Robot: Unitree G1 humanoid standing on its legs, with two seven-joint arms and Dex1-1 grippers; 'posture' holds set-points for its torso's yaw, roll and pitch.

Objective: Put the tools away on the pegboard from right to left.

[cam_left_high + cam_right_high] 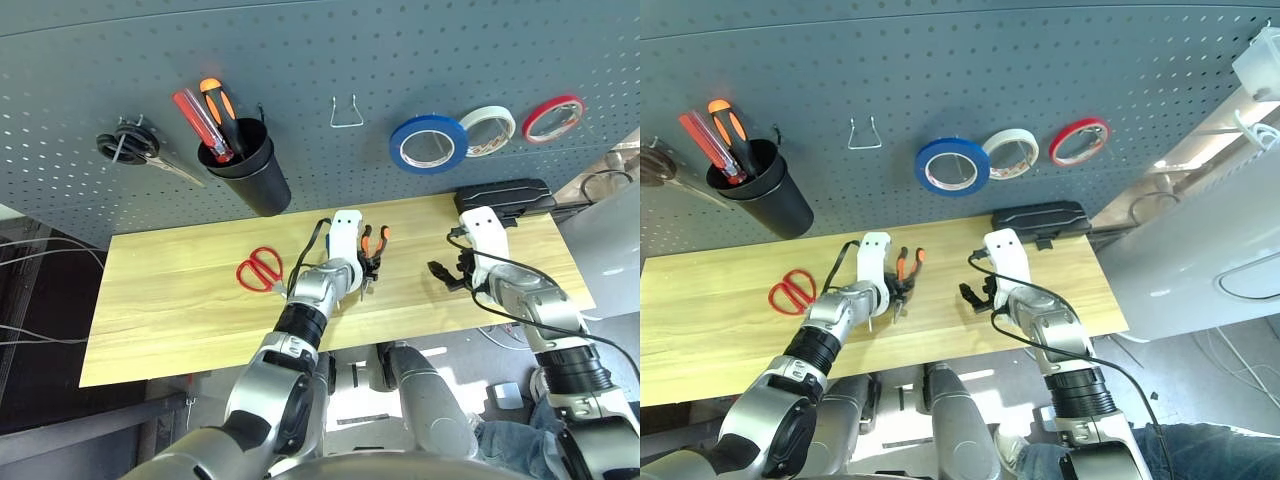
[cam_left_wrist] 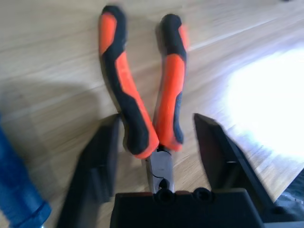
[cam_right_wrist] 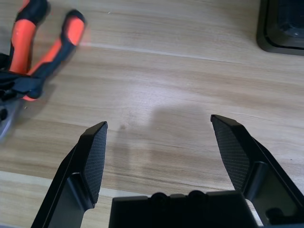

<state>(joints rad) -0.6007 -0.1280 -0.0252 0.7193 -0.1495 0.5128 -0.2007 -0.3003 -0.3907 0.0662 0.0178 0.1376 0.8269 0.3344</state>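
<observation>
The orange-and-black pliers (image 2: 142, 90) lie on the wooden table (image 1: 180, 310) in front of the pegboard (image 1: 320, 50). My left gripper (image 2: 156, 119) is open, one finger on each side of the handles near the pivot. A blue screwdriver handle (image 2: 19, 190) lies close beside this gripper. The red-handled scissors (image 1: 260, 268) lie flat on the table to its left. The wide blue tape roll (image 1: 428, 143) hangs on the pegboard. My right gripper (image 3: 159, 122) hovers open over bare wood to the right of the pliers (image 3: 42, 52), with nothing in it.
On the pegboard a black cup (image 1: 247, 165) holds a red and an orange-black screwdriver. A bare wire hook (image 1: 346, 112) sits mid-board, dark scissors (image 1: 130, 148) hang far left, and white (image 1: 487, 130) and red (image 1: 553, 118) tape rolls hang right. A black case (image 1: 505, 197) lies at the table's back right.
</observation>
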